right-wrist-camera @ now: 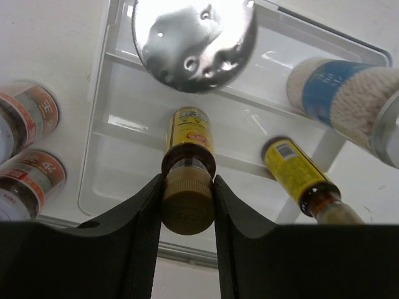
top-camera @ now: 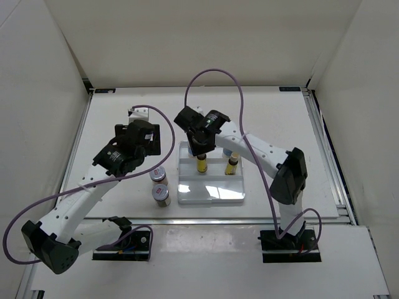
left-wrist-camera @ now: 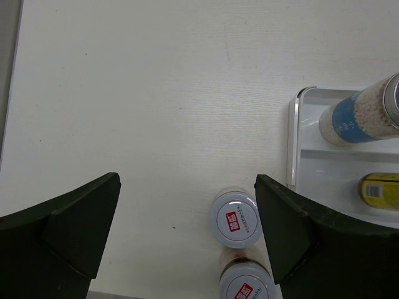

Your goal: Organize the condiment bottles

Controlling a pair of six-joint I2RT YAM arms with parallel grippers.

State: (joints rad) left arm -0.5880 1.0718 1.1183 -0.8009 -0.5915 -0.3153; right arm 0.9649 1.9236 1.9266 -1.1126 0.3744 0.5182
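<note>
Gripping yellow bottle (right-wrist-camera: 187, 140) by its tan cap, R jaws sit over tray (top-camera: 211, 194) middle row, frame ctr; L jaws gape wide above two jars (top-camera: 159, 176) on counter (top-camera: 280, 124), left of tray.

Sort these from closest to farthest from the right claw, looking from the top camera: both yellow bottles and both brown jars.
1. Yellow bottle, clamped in the right gripper.
2. Other yellow bottle, beside it on the right, in the tray.
3. Back brown jar, left of the tray.
4. Front brown jar, left too, nearer the arm bases.
</note>
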